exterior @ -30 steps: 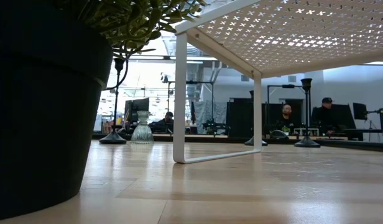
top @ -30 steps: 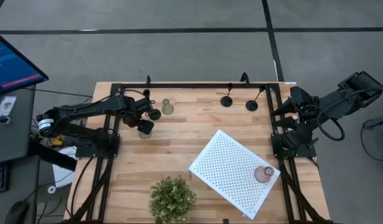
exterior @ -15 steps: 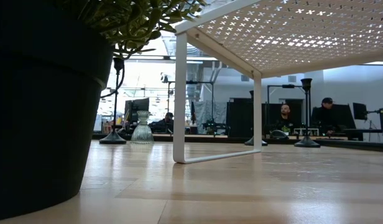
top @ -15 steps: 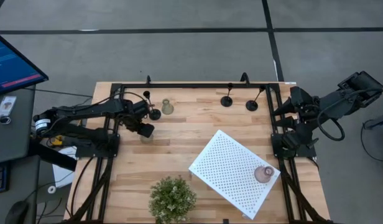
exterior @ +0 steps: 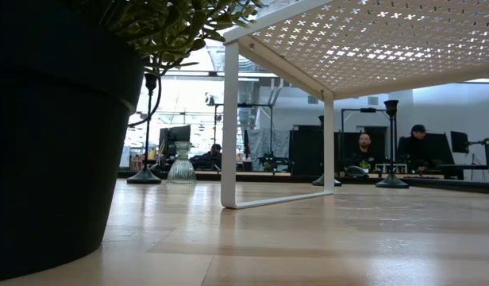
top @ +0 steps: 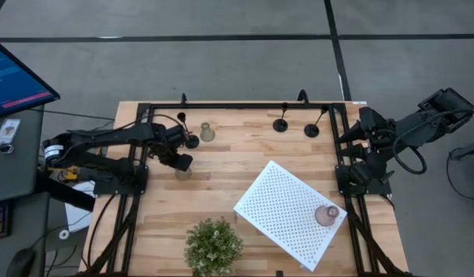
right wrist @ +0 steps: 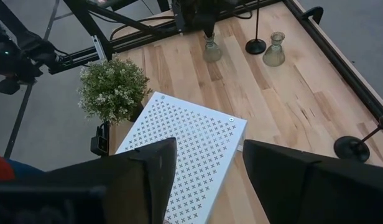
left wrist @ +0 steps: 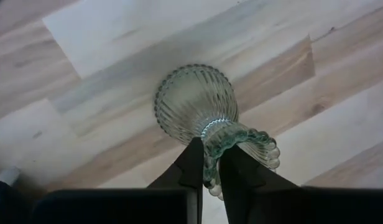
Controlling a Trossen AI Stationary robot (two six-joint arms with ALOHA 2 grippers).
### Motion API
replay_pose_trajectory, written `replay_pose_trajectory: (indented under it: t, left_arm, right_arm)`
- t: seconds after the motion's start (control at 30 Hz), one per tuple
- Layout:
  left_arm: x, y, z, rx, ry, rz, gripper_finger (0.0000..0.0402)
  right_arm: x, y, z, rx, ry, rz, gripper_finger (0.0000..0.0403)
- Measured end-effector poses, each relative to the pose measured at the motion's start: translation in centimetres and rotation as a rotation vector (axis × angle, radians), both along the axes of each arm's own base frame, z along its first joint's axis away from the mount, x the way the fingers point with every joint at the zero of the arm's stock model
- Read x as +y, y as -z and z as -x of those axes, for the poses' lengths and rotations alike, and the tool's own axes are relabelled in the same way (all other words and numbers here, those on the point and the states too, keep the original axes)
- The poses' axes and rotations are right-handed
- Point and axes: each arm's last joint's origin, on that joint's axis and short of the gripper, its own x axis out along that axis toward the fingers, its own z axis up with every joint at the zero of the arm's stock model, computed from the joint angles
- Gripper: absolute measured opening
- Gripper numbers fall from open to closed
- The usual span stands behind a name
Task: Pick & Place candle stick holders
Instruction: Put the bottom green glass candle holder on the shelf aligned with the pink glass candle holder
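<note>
1. Currently the left gripper [top: 181, 163] sits over the left part of the light wooden table [top: 237, 165], its two dark fingers [left wrist: 193, 167] pinched on the scalloped rim of a squat, ribbed, greenish glass candle stick holder [left wrist: 201, 109], which stands upright on the boards.
2. Just beyond that gripper, toward the far edge, stand a black candle stick holder with a round base and thin stem [top: 191, 141] and, right beside it, a beige bulbous glass holder [top: 208, 132]; the two are close but apart.
3. Two more black round-based holders with thin stems [top: 281, 124] and [top: 312, 129] stand near the far right corner, near each other.
4. A pinkish bulbous glass holder [top: 326, 215] stands on top of the white perforated metal board [top: 287, 211], close to the board's right corner.
5. That board is a raised shelf on thin white legs, set at an angle on the right half of the table.
6. A bushy green plant in a dark pot [top: 213, 245] stands at the near edge, left of the board.
7. The right gripper [right wrist: 207, 174] waits off the right side of the table, its fingers spread wide with nothing between them.
8. Across the room, seated people [exterior: 365, 147] show at desks in the low view.
</note>
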Motion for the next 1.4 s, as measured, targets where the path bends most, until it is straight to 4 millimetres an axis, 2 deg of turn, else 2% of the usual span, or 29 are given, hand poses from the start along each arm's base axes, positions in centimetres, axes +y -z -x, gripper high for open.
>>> replay_pose_trajectory:
  t: [0.3,0.53,0.7,0.97,1.13,1.4]
  left_arm:
    - [-2.3,-2.7,-1.0,-0.088,-0.022,-0.002,0.0027]
    - [-4.0,-5.6,-2.2,-0.185,-0.043,-0.004,0.0027]
    - [-4.8,-8.8,-3.0,-0.294,-0.067,-0.026,0.0027]
    - [-5.4,-15.4,-3.9,-0.532,-0.116,-0.081,0.0027]
    - [-5.7,-18.7,-5.8,-0.661,-0.102,-0.125,0.0027]
    - [-6.1,-21.7,-11.3,-0.753,0.028,-0.173,0.0027]
  right_arm:
    - [0.0,0.0,0.0,0.0,0.0,0.001,0.0175]
    - [0.0,0.0,0.0,0.0,-0.004,0.007,0.0174]
    - [0.0,0.0,0.0,0.0,-0.004,0.007,0.0173]
    - [0.0,0.0,0.0,-0.001,-0.004,0.008,0.0171]
    - [0.0,0.0,0.0,-0.001,-0.004,0.008,0.0171]
    - [0.0,0.0,0.0,-0.001,-0.004,0.008,0.0169]
